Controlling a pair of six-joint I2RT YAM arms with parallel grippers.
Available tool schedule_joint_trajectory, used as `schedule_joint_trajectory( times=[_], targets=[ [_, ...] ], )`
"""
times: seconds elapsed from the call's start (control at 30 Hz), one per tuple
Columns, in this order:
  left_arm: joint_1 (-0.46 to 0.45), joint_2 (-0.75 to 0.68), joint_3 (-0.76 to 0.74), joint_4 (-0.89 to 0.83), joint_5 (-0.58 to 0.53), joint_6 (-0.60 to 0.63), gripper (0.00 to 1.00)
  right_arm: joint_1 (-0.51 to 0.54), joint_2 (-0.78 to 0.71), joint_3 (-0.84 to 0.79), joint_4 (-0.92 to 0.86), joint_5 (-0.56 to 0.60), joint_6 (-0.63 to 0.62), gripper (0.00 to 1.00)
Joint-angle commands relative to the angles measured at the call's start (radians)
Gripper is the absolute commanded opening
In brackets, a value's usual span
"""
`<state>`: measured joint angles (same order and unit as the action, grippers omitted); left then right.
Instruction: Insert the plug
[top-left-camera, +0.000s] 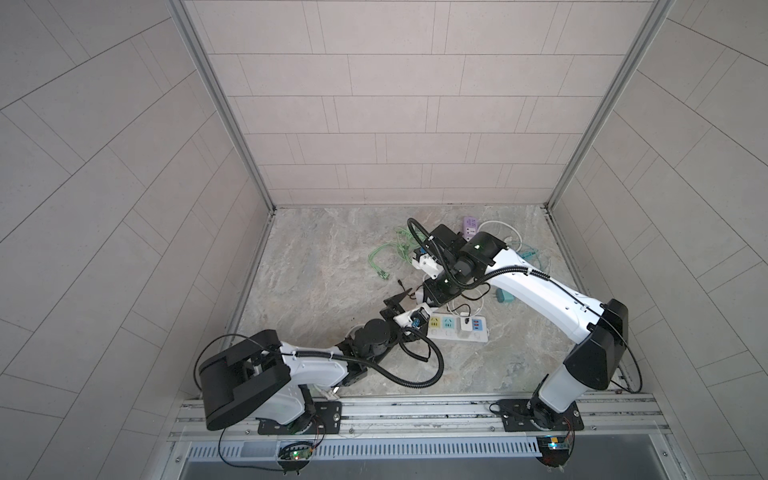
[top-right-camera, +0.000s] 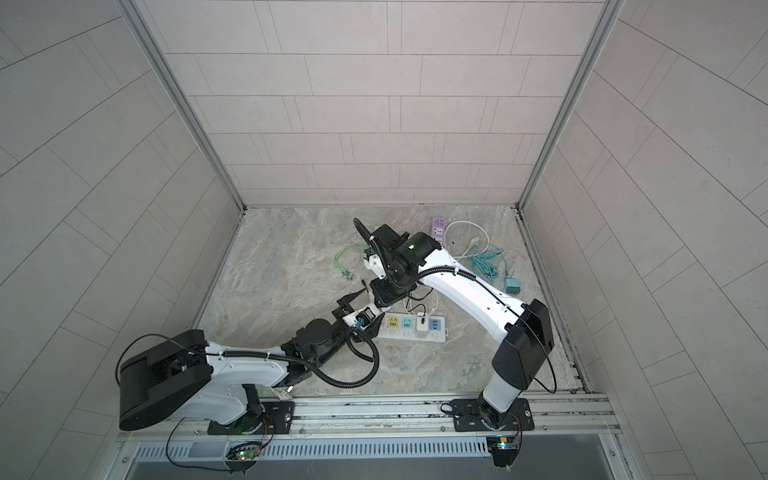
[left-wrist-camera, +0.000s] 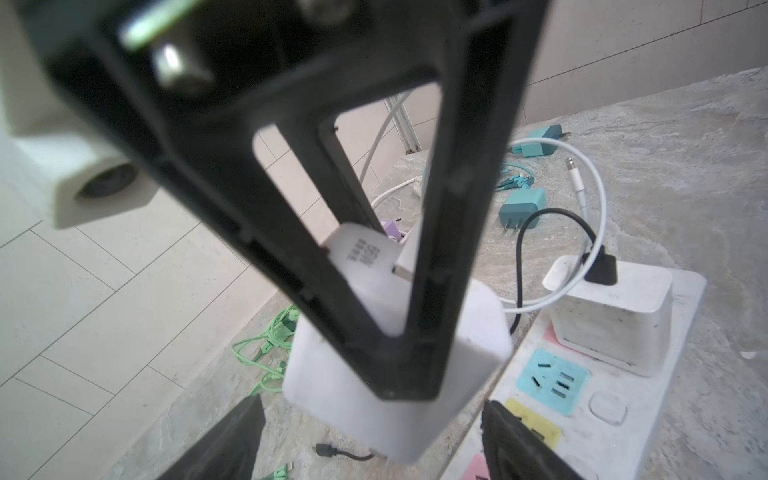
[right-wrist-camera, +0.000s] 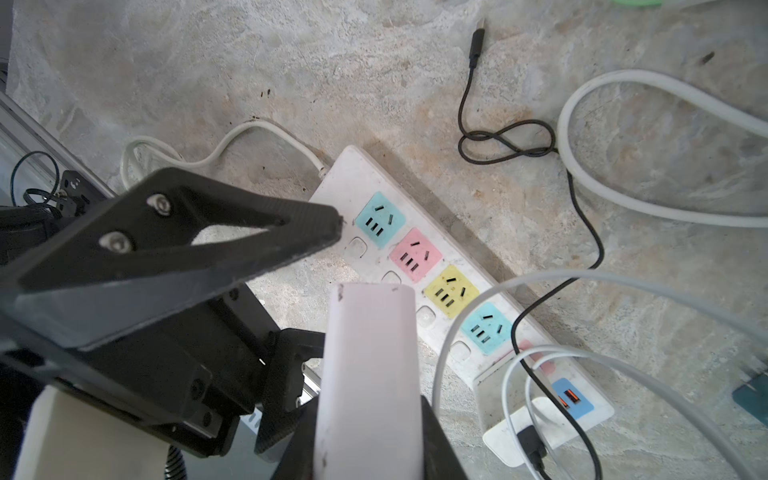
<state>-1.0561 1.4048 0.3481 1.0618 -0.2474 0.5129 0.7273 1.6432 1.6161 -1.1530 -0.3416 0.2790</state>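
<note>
Nearest us the left gripper (left-wrist-camera: 372, 405) stands with jaws spread wide, gripping nothing, while the right gripper (left-wrist-camera: 400, 370) is clamped on one white charger (right-wrist-camera: 368, 353), held just beside the single white power strip (right-wrist-camera: 350, 173) and in no socket. The right wrist view counts four free coloured sockets, teal, pink, yellow, teal, and a second white charger (right-wrist-camera: 515, 432) already seated, cables looping across; the left wrist view, blocked by fingers, shows three. Farther off lie two teal chargers (left-wrist-camera: 523, 208) and, in both top views, one green cable (top-left-camera: 381, 273) and one purple power strip (top-left-camera: 471, 226).
</note>
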Motion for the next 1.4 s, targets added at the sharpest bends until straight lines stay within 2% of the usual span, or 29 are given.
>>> schedule_joint_trajectory(
  times=[0.0,0.13,0.37,0.53,0.63,0.73,0.87,1.07,1.37],
  targets=[
    [-0.007,0.026,0.042,0.110,0.001,0.065,0.87,0.001,-0.024,-0.008,-0.013,-0.017,-0.019,0.03],
    [-0.011,0.056,0.069,0.109,0.009,0.101,0.86,0.003,-0.040,-0.033,0.003,-0.025,-0.014,0.03],
    [-0.015,0.055,0.086,0.040,0.051,0.087,0.77,0.001,-0.060,-0.050,0.011,-0.028,-0.014,0.03],
    [-0.015,0.052,0.093,0.027,0.066,0.053,0.54,0.001,-0.072,-0.067,0.018,-0.032,-0.014,0.03],
    [-0.015,0.052,0.106,0.006,0.074,0.031,0.45,0.002,-0.084,-0.070,0.023,-0.033,-0.012,0.03],
    [-0.015,0.057,0.106,0.014,0.071,0.019,0.41,0.001,-0.095,-0.075,0.028,-0.036,-0.008,0.04],
    [-0.015,0.033,0.107,0.005,0.062,-0.042,0.38,0.002,-0.116,-0.099,0.046,-0.024,0.004,0.13],
    [-0.014,-0.023,0.103,-0.042,0.026,-0.182,0.33,0.000,-0.189,-0.155,0.102,0.013,0.043,0.33],
    [-0.017,-0.086,0.134,-0.192,-0.007,-0.307,0.33,0.000,-0.270,-0.257,0.193,0.023,0.053,0.45]
  ],
)
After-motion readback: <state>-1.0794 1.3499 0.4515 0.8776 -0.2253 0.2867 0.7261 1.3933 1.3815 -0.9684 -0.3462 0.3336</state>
